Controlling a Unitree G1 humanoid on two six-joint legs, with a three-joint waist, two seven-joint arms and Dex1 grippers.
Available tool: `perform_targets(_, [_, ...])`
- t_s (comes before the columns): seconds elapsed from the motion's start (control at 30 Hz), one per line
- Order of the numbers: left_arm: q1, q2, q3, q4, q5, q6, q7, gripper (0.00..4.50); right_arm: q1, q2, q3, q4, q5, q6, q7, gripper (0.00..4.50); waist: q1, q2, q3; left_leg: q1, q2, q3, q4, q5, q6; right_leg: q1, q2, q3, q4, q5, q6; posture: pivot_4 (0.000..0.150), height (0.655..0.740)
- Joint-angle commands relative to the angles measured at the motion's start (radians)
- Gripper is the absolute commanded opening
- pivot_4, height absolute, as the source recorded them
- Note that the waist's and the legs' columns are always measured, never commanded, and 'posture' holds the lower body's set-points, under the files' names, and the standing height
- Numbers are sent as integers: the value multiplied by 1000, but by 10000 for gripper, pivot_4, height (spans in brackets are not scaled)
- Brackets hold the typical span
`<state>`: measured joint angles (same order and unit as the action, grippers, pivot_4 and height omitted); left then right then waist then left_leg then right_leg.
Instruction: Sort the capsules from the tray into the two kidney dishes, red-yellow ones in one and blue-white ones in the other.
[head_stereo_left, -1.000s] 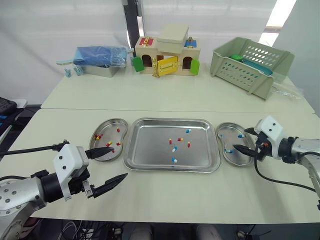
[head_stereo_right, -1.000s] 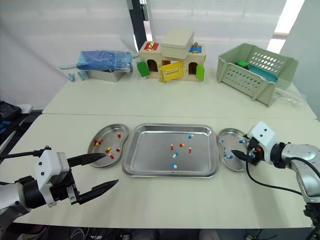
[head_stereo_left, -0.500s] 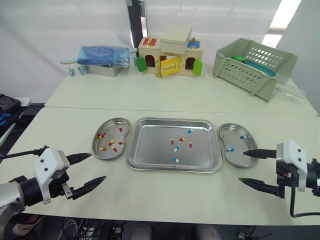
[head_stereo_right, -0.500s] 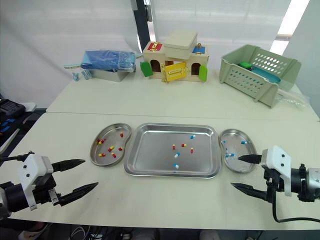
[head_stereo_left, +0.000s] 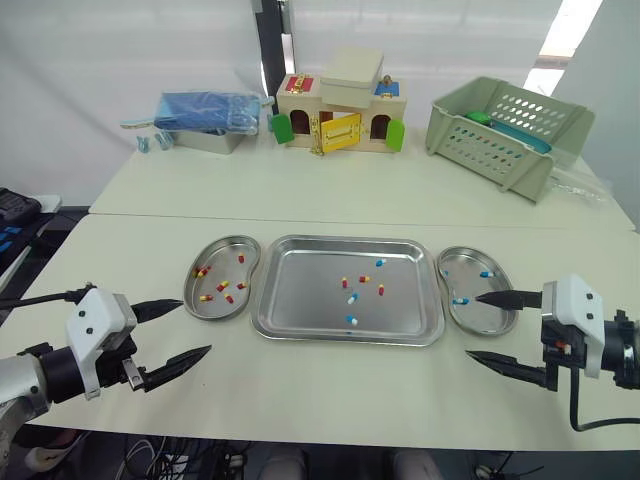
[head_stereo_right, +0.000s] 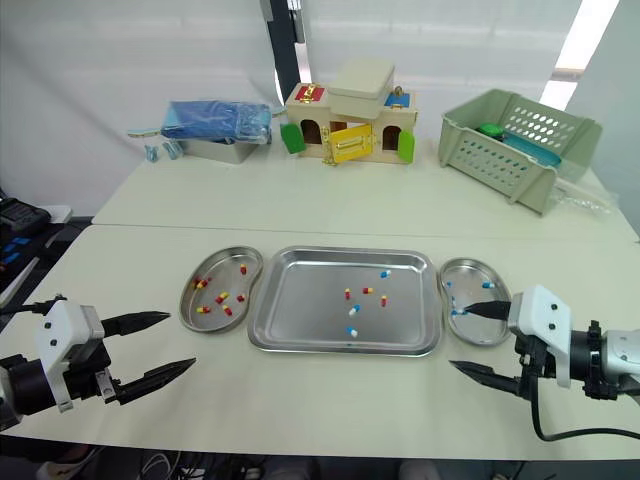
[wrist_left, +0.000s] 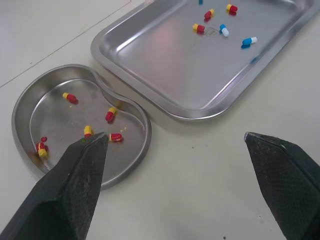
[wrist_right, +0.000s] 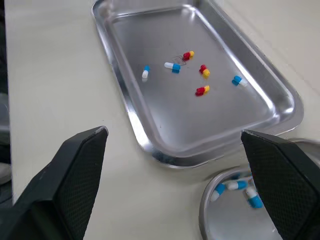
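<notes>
We've got a pale table (head_stereo_left: 330, 390) w/ the steel tray (head_stereo_left: 300, 295) mid-front. Left gripper (head_stereo_left: 195, 326) hovers over the table near the left dish (wrist_left: 57, 117), jaws wide apart, nothing in them. Right gripper (head_stereo_left: 472, 325) is likewise spread & empty, one finger over the right dish (head_stereo_right: 470, 272). Dishes sit just beside the tray, one each side. In the tray: 3 red-yellow capsules (head_stereo_left: 363, 279) & 3 blue-white capsules (head_stereo_left: 350, 298). Left dish has red-yellow only, approx. 6. Right dish has blue-white, prob. 3 or 4, too small for us to count.

place: test lab | cues: white backdrop (head_stereo_left: 100, 60), steel tray (head_stereo_left: 300, 300), toy house (head_stereo_left: 340, 120)
</notes>
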<state>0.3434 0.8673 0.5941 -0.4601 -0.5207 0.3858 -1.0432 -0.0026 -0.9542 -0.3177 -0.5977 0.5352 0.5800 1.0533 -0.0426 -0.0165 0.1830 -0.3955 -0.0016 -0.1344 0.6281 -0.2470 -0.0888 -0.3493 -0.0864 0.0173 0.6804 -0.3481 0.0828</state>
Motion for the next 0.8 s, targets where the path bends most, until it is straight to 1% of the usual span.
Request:
perform_targets(0.03, [5, 1, 17, -32, -2, -3, 9, 45000, -145, 6, 112, 30, 7, 21, -27, 44786, -1, 0, 0, 0, 0, 0, 0, 0, 0, 0, 0, 0, 0, 0, 0, 1500, 7400])
perform_targets(0.13, [18, -13, 17, -74, -15, 5, 27, 45000, -304, 24, 260, 89, -35, 40, -18, 44786, -6, 0, 0, -1, 0, 0, 0, 0, 0, -1, 0, 0, 0, 0, 0, 1500, 7400])
perform_targets(0.3, [24, -38, 3, -132, -22, 16, 67, 45000, -494, 90, 468, 178, -118, 55, -8, 44786, -8, 0, 0, -2, 0, -1, 0, 0, 0, -2, 0, -1, 0, 0, 0, 1500, 7400])
perform_targets(0.43, [33, -57, 0, -155, -17, 19, 86, 45000, -576, 164, 599, 213, -172, 100, -24, 44786, -8, 0, 0, -2, 0, -1, 0, 0, 0, -2, 0, -1, 0, 0, 0, 1500, 7400])
perform_targets(0.57, [50, -80, 2, -179, -18, 20, 106, 45000, -629, 256, 719, 330, -275, 81, -58, 44786, -9, 0, 0, -2, 0, -1, 0, 0, 0, -3, 0, -1, 0, 0, 0, 1500, 7400])
perform_targets(0.63, [56, -86, 1, -185, -16, 19, 114, 45000, -647, 297, 748, 390, -311, 68, -76, 40858, -10, 0, 0, -2, 0, -1, 0, 0, 0, -3, 0, -1, 1, 0, 0, 1500, 7400])
perform_targets(0.77, [64, -93, 2, -193, -15, 21, 127, 45000, -663, 357, 783, 443, -344, 85, -80, 29113, -11, 0, 0, -2, 0, -1, 0, 0, -1, -3, 0, -1, 1, 0, 0, 1500, 7400])
perform_targets(0.8, [66, -94, 2, -194, -16, 21, 130, 45000, -665, 366, 792, 445, -349, 90, -74, 29113, -11, 0, 0, -2, 0, -1, 0, 1, -1, -3, 0, -1, 1, 0, 0, 1500, 7400])
